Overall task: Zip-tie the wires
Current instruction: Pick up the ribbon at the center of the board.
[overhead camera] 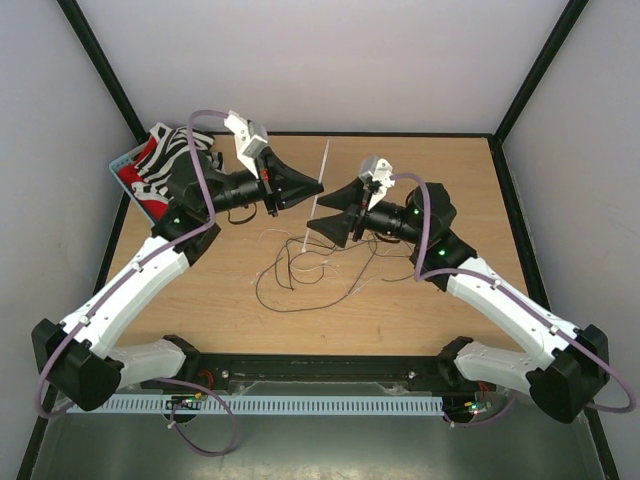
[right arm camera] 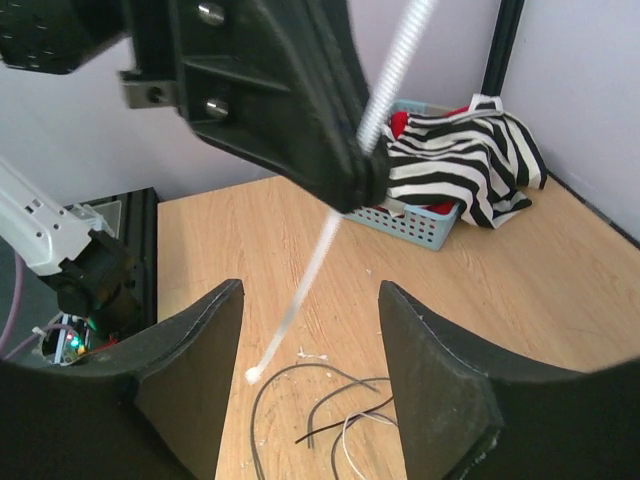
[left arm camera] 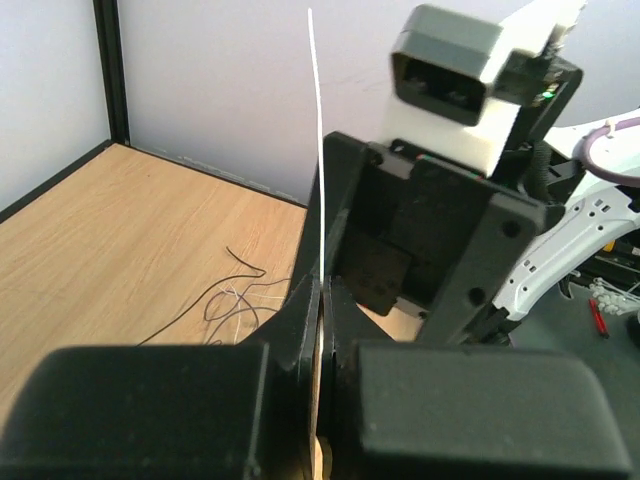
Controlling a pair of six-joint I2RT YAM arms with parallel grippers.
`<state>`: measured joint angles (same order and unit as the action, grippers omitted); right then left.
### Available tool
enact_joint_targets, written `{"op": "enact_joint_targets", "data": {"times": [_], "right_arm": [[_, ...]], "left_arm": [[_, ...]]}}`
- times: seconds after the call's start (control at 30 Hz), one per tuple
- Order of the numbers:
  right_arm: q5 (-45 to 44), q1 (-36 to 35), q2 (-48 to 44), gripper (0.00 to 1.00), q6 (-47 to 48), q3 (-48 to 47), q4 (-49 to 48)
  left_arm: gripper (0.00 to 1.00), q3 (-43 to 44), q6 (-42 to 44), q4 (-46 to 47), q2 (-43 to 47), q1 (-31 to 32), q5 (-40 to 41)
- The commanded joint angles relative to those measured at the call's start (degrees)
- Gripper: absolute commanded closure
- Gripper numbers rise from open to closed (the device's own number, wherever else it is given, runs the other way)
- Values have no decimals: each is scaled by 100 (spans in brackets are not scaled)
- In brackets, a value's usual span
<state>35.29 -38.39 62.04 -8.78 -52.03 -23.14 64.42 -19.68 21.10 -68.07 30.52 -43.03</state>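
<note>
Two pairs of jaws meet over the bench [overhead camera: 430, 310] centre: left jaws clench the tie [overhead camera: 325, 160] upright, seemingly so right jaws, spread wide, can take its end; wires [overhead camera: 292, 263] sprawl untied below.

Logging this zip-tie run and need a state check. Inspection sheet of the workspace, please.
Surface: wooden table, bare wood around the job area.
Job's things: wires lie loose and unbundled on the table. The white zip tie is held above them and is not looped around them.
Clutter: blue basket at the far left corner, with a striped cloth in it.
Grippers: left gripper is shut on the zip tie. The right gripper is open, its fingers on either side of the tie's lower part.
Cables: purple cables run along both arms, apart from the wires.
Surroundings: white walls and black frame posts; a perforated metal strip, electronics and grey floor at the front.
</note>
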Motion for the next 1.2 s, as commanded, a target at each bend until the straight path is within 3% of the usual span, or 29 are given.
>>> {"op": "enact_joint_targets", "data": {"times": [0.0, 0.17, 0.33, 0.6, 0.83, 0.93, 0.97, 1.1, 1.17], "right_arm": [[-126, -28, 246, 36, -187, -186, -201], [-108, -28, 327, 57, -311, -230, -507], [82, -26, 305, 66, -342, -258, -626], [335, -28, 246, 70, -437, -209, -797], [204, -24, 140, 100, -219, -126, -762], [92, -20, 87, 100, 10, -91, -681], [64, -22, 62, 100, 113, -69, -676], [-367, -27, -80, 100, 843, 129, -724], [-677, -28, -193, 100, 1322, 328, -941]], "left_arm": [[100, -79, -167, 223, 235, 22, -52], [100, -172, -211, 228, 312, 52, -74], [100, -301, -226, 228, 335, 50, -44], [100, -360, -283, 288, 220, 60, 64], [99, -385, -403, 315, 233, 53, 214], [89, -408, -553, 317, 260, 25, 347], [80, -405, -633, 316, 279, -23, 376], [9, -357, -1213, 308, 421, -311, 426], [1, -364, -1591, 284, 552, -535, 497]]}}
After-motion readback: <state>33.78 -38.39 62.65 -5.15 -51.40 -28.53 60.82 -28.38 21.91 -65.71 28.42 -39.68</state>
